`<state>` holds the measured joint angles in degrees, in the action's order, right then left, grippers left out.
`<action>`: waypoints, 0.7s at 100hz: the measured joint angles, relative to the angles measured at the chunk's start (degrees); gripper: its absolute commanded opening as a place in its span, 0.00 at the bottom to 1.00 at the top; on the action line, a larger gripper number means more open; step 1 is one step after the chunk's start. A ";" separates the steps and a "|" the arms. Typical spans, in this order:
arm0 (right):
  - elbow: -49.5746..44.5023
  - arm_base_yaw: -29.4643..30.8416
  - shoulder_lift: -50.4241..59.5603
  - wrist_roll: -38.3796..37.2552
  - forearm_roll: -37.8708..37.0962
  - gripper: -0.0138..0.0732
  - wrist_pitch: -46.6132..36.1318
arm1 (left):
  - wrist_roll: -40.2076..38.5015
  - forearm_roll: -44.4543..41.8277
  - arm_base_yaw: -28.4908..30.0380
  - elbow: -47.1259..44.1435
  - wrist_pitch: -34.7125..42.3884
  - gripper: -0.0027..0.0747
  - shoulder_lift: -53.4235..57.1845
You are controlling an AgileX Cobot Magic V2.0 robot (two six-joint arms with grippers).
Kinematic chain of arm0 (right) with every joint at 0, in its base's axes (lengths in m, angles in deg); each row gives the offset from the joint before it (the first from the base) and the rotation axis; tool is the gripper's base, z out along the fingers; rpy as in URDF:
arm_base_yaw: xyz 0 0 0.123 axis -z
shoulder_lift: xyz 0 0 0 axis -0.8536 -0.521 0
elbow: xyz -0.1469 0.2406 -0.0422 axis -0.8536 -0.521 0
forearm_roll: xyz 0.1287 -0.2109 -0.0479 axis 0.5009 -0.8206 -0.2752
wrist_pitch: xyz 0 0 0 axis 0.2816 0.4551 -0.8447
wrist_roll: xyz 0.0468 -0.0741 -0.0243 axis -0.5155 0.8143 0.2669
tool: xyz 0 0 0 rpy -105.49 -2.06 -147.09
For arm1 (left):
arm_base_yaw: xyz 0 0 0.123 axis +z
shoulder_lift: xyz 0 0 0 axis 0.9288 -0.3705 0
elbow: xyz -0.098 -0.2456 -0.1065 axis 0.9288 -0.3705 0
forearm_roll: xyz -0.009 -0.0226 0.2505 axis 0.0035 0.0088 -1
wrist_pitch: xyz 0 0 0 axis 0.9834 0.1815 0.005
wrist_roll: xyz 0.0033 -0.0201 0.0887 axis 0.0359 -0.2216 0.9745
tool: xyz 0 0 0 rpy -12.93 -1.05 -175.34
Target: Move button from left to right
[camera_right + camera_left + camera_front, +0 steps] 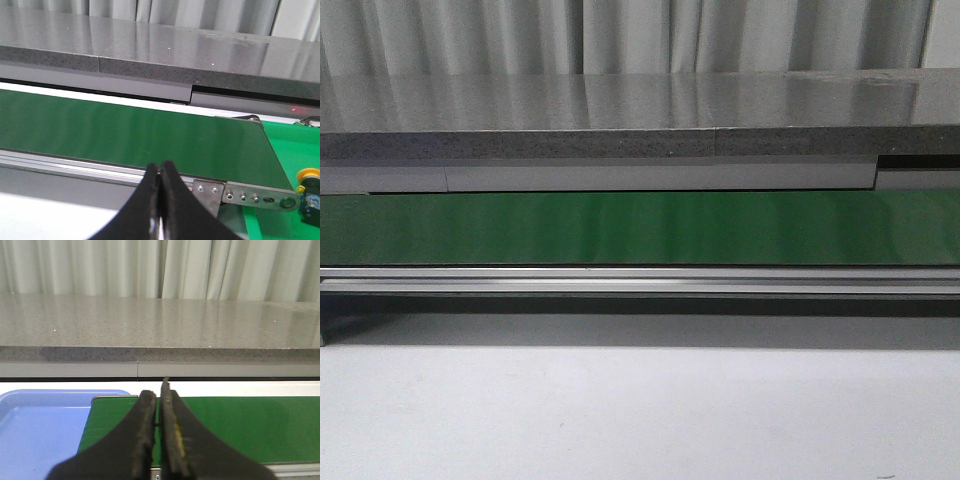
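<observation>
Left gripper (pixel 159 440): black fingers pressed together, only a thin slit between them, nothing held. It hangs over the near edge of the green conveyor belt (pixel 235 427), at the belt's left end. Just beside that end lies a blue tray (pixel 40 425); what shows of it is bare.

Right gripper (pixel 160 200): fingers likewise closed on themselves, empty, poised above the belt's aluminium side rail (pixel 65 167) near the right end, where a bolted end bracket (pixel 250 196) closes off the frame.

Button (pixel 309 192): yellow cap and dark body visible only in the right wrist view, at the picture's edge, standing on a green surface (pixel 285 135) past the belt's right end. Cap appears tilted; body partly cut off, so pose uncertain. It touches neither gripper.

Front view: belt (pixel 640 228) runs bare across the width, white table (pixel 640 410) before it, grey stone counter (pixel 620 120) and curtain (pixel 620 35) behind. No arm appears there.

Judgement: the right arm sits idle at the belt while the left one is moving. With the button already at the right, this cycle's transfer looks either finished or not begun.
</observation>
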<state>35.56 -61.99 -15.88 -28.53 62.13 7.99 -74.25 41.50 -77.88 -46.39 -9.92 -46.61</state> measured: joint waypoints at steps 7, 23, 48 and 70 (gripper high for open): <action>0.00 0.00 0.00 0.00 0.00 0.02 0.00 | 0.00 -0.72 0.00 -0.81 0.00 0.04 0.00; 0.00 0.00 0.00 0.00 0.00 0.02 0.00 | 0.00 -2.91 0.64 -3.80 0.00 0.04 0.99; 0.00 0.21 0.00 0.00 0.00 0.02 0.00 | -8.01 -11.49 5.00 -6.26 -7.14 0.04 9.44; 0.00 0.19 0.00 0.00 0.00 0.02 0.00 | -10.46 -14.41 5.23 -6.75 -14.13 0.04 16.55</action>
<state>35.56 -61.80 -15.88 -28.53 62.13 7.99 -84.71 27.09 -72.65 -53.14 -24.05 -30.06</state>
